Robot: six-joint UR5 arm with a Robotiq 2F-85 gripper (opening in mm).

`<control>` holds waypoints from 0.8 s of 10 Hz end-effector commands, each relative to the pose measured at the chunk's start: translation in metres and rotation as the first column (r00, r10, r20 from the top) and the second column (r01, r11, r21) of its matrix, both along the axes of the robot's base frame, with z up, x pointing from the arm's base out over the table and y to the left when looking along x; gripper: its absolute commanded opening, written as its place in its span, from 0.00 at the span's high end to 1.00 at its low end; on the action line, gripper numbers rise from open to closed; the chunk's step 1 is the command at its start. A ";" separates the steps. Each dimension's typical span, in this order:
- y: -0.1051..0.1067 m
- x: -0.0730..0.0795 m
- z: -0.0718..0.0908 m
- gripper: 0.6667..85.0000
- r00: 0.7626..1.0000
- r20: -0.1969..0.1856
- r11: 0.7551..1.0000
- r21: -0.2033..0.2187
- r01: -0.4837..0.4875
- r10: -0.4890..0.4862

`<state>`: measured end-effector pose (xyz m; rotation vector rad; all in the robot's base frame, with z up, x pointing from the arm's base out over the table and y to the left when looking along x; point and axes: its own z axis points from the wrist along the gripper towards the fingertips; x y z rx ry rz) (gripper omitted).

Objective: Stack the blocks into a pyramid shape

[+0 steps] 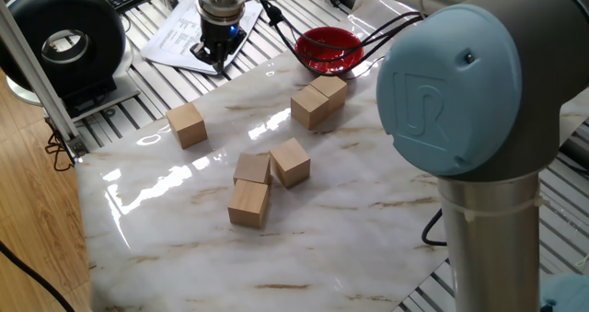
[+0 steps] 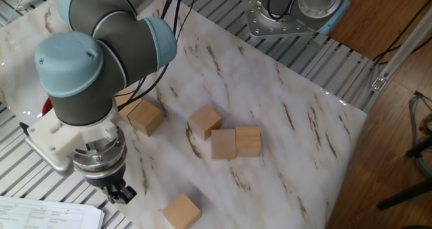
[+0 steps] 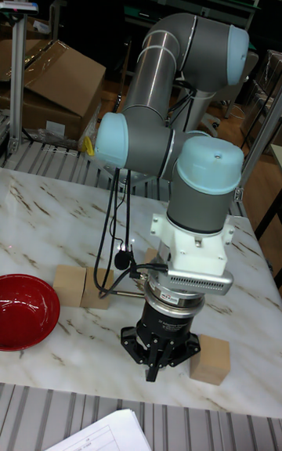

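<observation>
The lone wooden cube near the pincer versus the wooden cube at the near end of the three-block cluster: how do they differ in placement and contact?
The lone light-tan wooden cube stands apart, touching nothing; the near light-tan wooden cube abuts a neighbouring wooden cube. The lone cube lies closer to the black two-finger pincer; the cluster cube sits further out on the white marble tabletop. Both look the same in size and colour, and both rest flat, unstacked.

Grey arm [image 3: 157,67], pale-blue joint caps, black end effector [image 3: 159,351], black cables.
</observation>
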<state>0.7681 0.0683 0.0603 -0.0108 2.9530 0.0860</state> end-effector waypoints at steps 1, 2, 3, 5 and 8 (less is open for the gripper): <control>0.013 0.003 0.010 0.99 0.999 -0.035 1.000 0.006 0.016 -0.016; 0.019 0.003 0.014 0.99 0.998 -0.055 1.000 0.002 0.024 -0.024; 0.022 0.004 0.017 0.99 0.998 -0.063 1.000 -0.007 0.027 -0.027; 0.030 -0.006 0.017 0.99 0.996 -0.085 0.999 0.027 0.029 -0.027; 0.042 -0.040 0.020 0.99 0.974 -0.221 0.997 0.043 0.067 -0.056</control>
